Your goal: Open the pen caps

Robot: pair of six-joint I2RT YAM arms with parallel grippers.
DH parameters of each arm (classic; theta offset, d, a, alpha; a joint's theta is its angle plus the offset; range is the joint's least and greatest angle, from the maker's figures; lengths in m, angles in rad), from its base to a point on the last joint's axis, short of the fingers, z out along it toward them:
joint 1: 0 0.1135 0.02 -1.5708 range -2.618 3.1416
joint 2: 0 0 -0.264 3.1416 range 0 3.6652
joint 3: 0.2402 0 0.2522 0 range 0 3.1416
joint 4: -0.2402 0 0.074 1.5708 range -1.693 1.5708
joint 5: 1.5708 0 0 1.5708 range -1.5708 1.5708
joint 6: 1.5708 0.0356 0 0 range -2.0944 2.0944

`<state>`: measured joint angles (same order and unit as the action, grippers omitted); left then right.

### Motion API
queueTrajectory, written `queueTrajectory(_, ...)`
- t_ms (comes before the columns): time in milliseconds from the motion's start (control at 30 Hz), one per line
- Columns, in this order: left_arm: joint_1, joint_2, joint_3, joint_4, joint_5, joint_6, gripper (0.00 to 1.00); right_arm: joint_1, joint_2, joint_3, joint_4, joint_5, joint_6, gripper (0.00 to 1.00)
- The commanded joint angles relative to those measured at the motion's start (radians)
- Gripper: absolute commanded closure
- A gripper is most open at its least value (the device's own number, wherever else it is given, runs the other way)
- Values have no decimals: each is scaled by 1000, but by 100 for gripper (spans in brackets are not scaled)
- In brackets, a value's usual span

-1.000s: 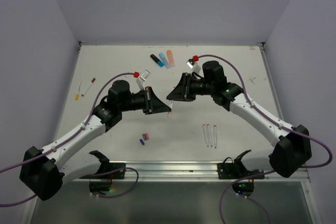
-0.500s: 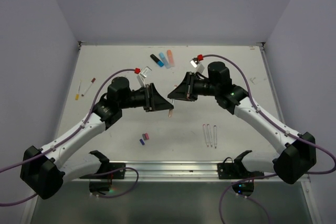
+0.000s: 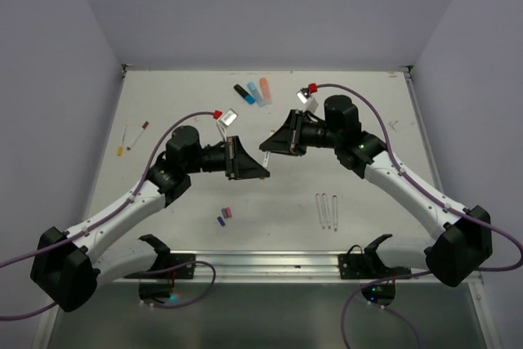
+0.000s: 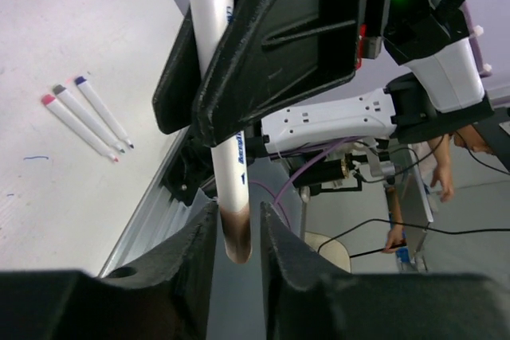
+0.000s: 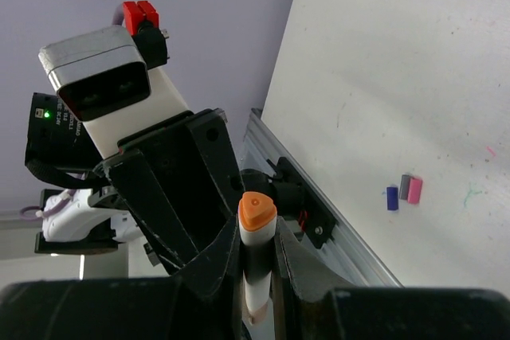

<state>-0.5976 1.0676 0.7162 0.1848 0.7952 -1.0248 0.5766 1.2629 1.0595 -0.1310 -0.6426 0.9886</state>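
Observation:
A thin white pen (image 4: pixel 223 77) with an orange end plug (image 5: pixel 256 212) hangs in the air between both grippers over the middle of the table. My right gripper (image 5: pixel 256 232) is shut on its barrel; from above it sits at centre (image 3: pixel 268 151). The pen's peach-brown cap (image 4: pixel 237 232) lies between the fingers of my left gripper (image 4: pixel 237 212), with a narrow gap still showing beside it. From above, the left gripper (image 3: pixel 260 171) meets the right one.
Three uncapped pens (image 3: pixel 326 210) lie at the front right. Loose purple and pink caps (image 3: pixel 225 217) lie front centre. Black, blue and salmon markers (image 3: pixel 253 91) lie at the back. Two capped pens (image 3: pixel 131 136) lie at the left. A metal rail (image 3: pixel 261 263) runs along the front edge.
My left gripper has stayed near the same place, beside the right gripper, and now surrounds the pen's capped tip. The right gripper has stayed near the same place with the pen.

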Motion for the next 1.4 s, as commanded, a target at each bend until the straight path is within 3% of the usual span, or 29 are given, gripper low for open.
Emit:
queueTrajectory(0, -8, 17, -18, 128, 81, -47, 73, -1, -8, 8, 60, -11, 27, 100)
queueTrajectory(33, -13, 22, -14, 134, 87, -50, 76, -3, -7, 5, 71, -15, 30, 100)
queueTrajectory(133, -13, 22, -24, 195, 127, -75, 100, -6, -5, -3, 82, -26, 38, 100)
queueTrajectory(200, -13, 23, -49, 316, 160, -139, 100, -23, -16, -28, 112, -40, 57, 100)
queueTrajectory(267, -13, 28, -110, 472, 219, -286, 100, -59, -22, -71, 290, -116, 109, 100)
queueTrajectory(300, -13, 29, -132, 652, 232, -344, 100, -73, -19, -137, 404, -147, 213, 100)
queueTrajectory(333, -13, 34, -148, 756, 236, -406, 100, -87, -7, -165, 659, -188, 279, 100)
queueTrajectory(367, -14, 37, -173, 918, 239, -510, 100, -110, 13, -191, 812, -256, 354, 100)
queueTrajectory(400, -14, 48, -178, 970, 233, -546, 100, -116, 59, -219, 961, -284, 512, 100)
queueTrajectory(433, -14, 52, -181, 1008, 228, -569, 100, -118, 81, -222, 1154, -298, 568, 100)
queueTrajectory(533, -14, 57, -189, 1052, 211, -594, 100, -118, 104, -239, 1327, -284, 679, 100)
queueTrajectory(600, -16, 52, -196, 1055, 207, -597, 100, -119, 96, -248, 1322, -281, 674, 100)
queueTrajectory(633, -14, 48, -195, 1035, 208, -587, 100, -119, 86, -250, 1241, -281, 651, 100)
queueTrajectory(700, -14, 13, -179, 791, 204, -467, 100, -124, 40, -250, 1069, -272, 488, 100)
queueTrajectory(733, -13, -4, -128, 627, 188, -377, 100, -127, -30, -234, 751, -237, 390, 100)
queueTrajectory(767, -13, -24, -79, 173, 159, -116, 100, -130, -60, -158, 537, -206, 137, 100)
queueTrajectory(800, -13, -23, -22, -73, 12, 22, 100, -130, -80, -104, 305, -148, -1, 100)
queueTrajectory(833, -13, -18, 80, -284, -84, 131, 100, -130, -97, -49, -103, -12, -112, 100)
queueTrajectory(867, -13, -14, 104, -426, -172, 238, 100, -135, -97, -8, -240, 59, -195, 100)
queueTrajectory(900, -13, -26, 115, -629, -361, 247, 100, -141, -97, 47, -350, 113, -299, 100)
queueTrajectory(933, -13, -41, 94, -700, -443, 236, 100, -150, -96, 59, -512, 204, -327, 100)
queueTrajectory(1033, -13, -145, -3, -772, -625, 140, 100, -205, -99, 40, -710, 282, -404, 100)
queueTrajectory(1167, -13, -236, -199, -763, -694, 8, 100, -253, -109, -35, -850, 489, -455, 100)
queueTrajectory(1367, -13, -179, -224, -840, -780, 8, 100, -387, -112, -128, -934, 609, -551, 100)
